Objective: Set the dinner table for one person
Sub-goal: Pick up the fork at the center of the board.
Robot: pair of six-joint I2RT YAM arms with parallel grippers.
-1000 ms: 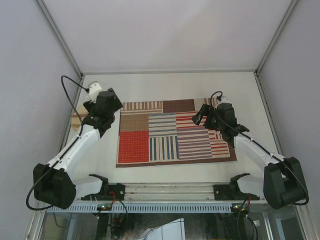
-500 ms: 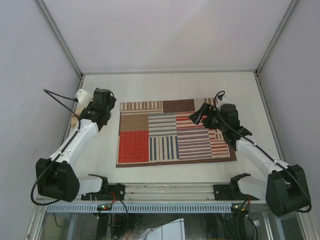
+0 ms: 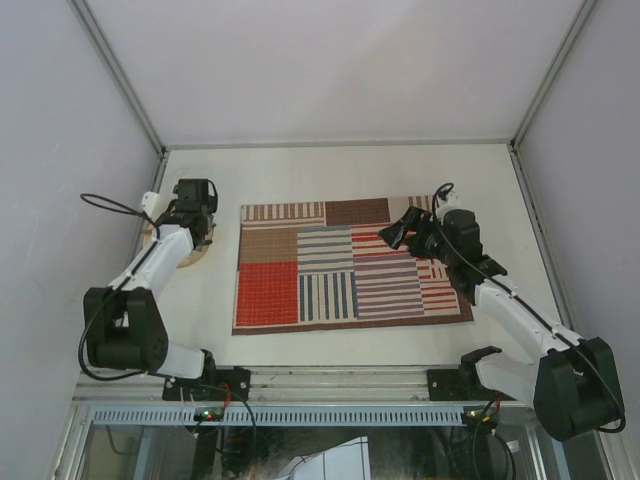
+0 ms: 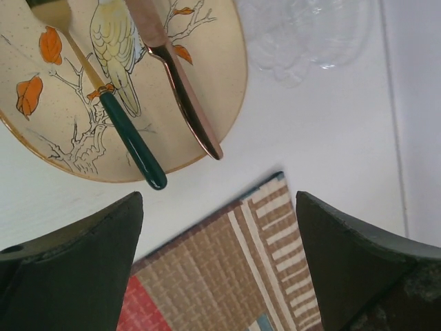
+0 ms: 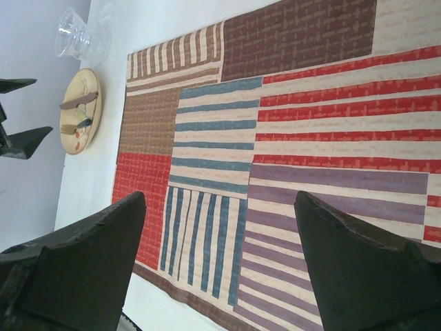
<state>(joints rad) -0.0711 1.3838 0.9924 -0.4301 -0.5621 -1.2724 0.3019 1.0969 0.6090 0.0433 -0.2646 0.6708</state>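
Left side of top view: left gripper (image 4: 219, 200) jaws wide apart, empty, aimed at plate (image 4: 224, 41) near placemat (image 3: 350, 265) corner

Fork (image 4: 131, 141), knife (image 4: 182, 76) loose on plate, glass (image 4: 310, 34) just beyond; likely safest to carry plate level or cutlery slides

Centre: mat flat on dinner table (image 3: 340, 170), which spans frame

Right: right gripper (image 5: 220, 196) wide open, empty, above mat

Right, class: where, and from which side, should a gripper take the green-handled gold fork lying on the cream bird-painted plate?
Probably the fork's green handle, near its tip, from above with jaws across it: the tip juts past the cream plate's rim, clear of the copper-coloured knife.
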